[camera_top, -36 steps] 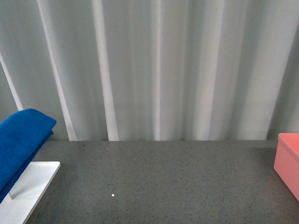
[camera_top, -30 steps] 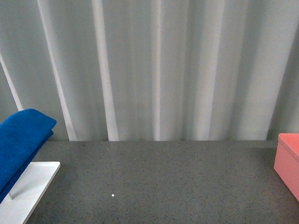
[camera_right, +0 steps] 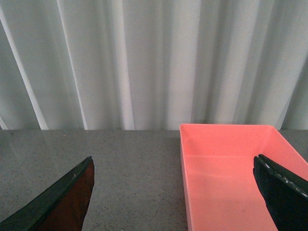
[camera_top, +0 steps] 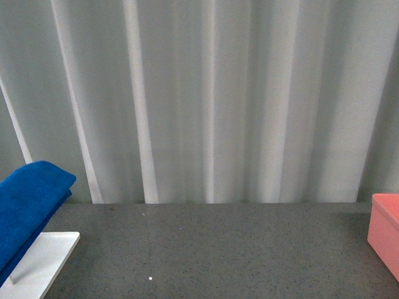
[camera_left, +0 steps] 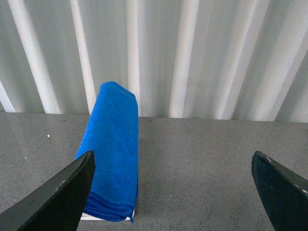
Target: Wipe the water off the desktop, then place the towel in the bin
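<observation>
while the front view now shows everything sitting a little lower than half a second ago, the towel (camera_top: 23,203), white rack base (camera_top: 48,255), worktop (camera_top: 224,254) and bin (camera_top: 392,240) have dropped together. that reads as the camera shifting, not as anything being handled.

the left pincer (camera_left: 172,155) is spread wide and holds nothing. the blue towel lies folded over the rack just ahead of it, in line with one finger rather than between the two.

the right pincer (camera_right: 173,159) is likewise spread and empty. the pink bin stands on the worktop just ahead of it, its open inside bare.

no puddle can be made out on the dark speckled worktop, only a tiny white speck (camera_top: 150,279).

by this look the task has not begun. the towel is untouched, so the left pincer would first need to line up over it and close.
</observation>
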